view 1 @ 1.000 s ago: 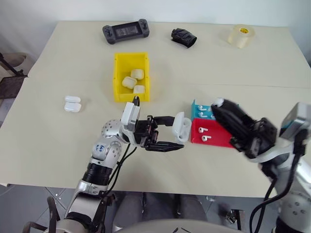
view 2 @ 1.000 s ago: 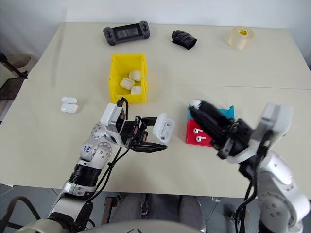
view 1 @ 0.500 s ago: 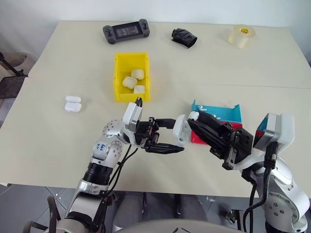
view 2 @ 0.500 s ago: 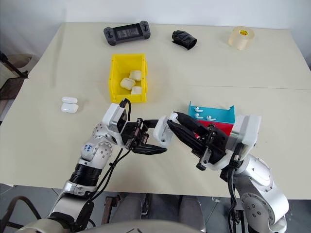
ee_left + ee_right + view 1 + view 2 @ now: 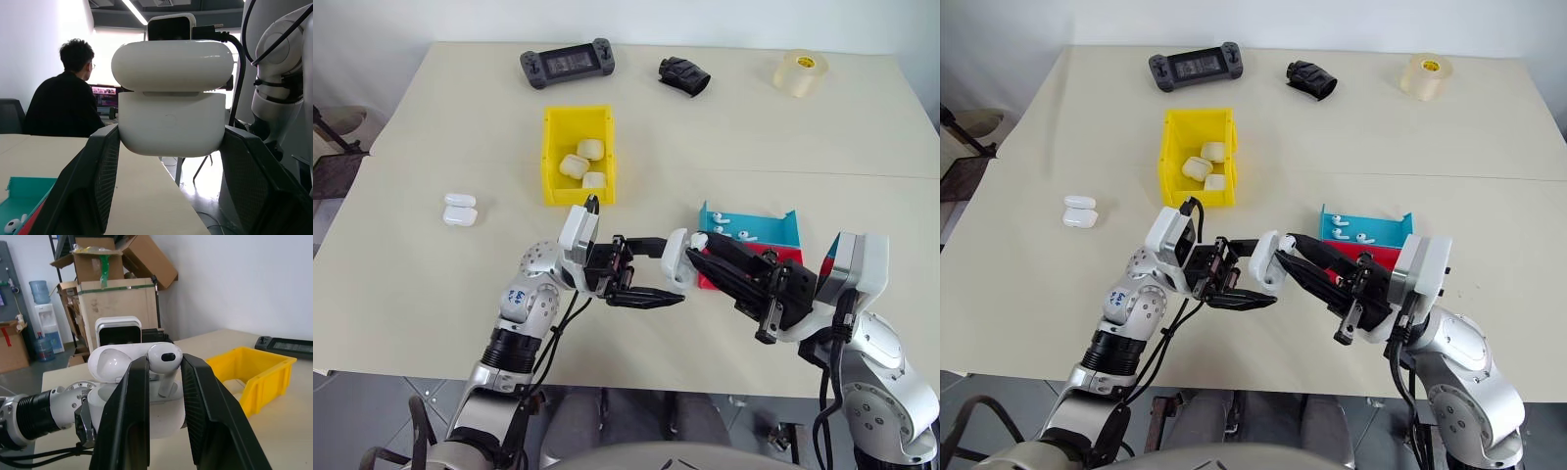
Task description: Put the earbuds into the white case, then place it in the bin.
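Observation:
My left gripper [image 5: 674, 271] is shut on the white case [image 5: 678, 258], holding it above the table's front middle; the case [image 5: 171, 107] sits between both fingers. Its lid [image 5: 110, 364] stands open. My right gripper [image 5: 698, 245] is shut on one earbud [image 5: 164, 363], a small white bud with its stem pointing down, held right over the open case [image 5: 146, 416] and touching or nearly touching it. Three more earbuds [image 5: 722, 227] lie in the blue tray [image 5: 773, 227]. The yellow bin [image 5: 548, 157] stands beyond the left gripper with cream cases inside.
A red tray [image 5: 710, 279] lies under my right arm, against the blue one. Another white case [image 5: 459, 209] rests at the left. A game controller [image 5: 566, 65], a black object [image 5: 683, 74] and a tape roll [image 5: 800, 72] line the far edge. A seated person [image 5: 63, 107] is behind.
My right gripper has swung left from above the trays to the open case, carrying the earbud. The left gripper and the case have stayed in place.

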### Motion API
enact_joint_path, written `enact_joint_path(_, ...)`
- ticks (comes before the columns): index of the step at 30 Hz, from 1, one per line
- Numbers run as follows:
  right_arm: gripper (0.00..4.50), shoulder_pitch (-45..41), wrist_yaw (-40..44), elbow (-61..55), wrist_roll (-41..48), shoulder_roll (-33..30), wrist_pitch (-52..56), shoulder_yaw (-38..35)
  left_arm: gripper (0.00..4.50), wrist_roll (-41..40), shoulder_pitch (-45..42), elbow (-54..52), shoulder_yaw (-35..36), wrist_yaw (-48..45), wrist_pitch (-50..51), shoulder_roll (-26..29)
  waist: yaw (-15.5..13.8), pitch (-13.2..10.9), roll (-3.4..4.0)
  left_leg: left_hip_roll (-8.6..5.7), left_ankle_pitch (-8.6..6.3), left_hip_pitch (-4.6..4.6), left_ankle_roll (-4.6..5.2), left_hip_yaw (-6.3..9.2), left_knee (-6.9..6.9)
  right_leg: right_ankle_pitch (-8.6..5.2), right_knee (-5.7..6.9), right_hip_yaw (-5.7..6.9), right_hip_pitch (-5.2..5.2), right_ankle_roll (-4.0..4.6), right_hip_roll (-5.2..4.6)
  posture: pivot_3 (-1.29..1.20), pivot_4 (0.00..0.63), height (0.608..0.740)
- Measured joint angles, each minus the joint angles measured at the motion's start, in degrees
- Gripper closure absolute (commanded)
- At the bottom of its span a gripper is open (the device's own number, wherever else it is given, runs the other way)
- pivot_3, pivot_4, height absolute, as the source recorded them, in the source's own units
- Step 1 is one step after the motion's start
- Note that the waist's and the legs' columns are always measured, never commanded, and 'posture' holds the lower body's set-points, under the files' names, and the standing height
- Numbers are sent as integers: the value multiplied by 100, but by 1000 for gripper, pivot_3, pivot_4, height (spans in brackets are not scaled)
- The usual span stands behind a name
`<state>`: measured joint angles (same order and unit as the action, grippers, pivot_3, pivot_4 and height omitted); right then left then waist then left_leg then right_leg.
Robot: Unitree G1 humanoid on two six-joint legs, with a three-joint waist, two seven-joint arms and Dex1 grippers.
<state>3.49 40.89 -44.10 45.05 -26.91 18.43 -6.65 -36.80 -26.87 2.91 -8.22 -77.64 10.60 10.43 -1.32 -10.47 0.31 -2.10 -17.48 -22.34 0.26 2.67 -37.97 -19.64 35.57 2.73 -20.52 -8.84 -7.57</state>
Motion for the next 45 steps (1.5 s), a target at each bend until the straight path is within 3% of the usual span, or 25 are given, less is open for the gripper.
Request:
enact_joint_path(16,3961,-29,661,252,-494,-668,-801,-76,1758,59,0,4,-6,42,67,-32,-3,0,-1,0,0,0,0,0,0,0,-3,1,2,0,-1,0,150,740)
enact_joint_path(33,3961,22,982,586,-787,-821,-949,20,1758,28,0,-41,150,23,-73,-61,-5,-1,-2,1,0,0,0,0,-1,0,-4,3,4,0,-1,0,150,740)
enact_joint_path(45,3961,18,1070,782,-939,-823,-1104,-121,1758,81,248,-35,274,10,-321,234,-4,-1,-1,6,0,0,0,1,0,0,-4,3,3,0,0,0,150,740)
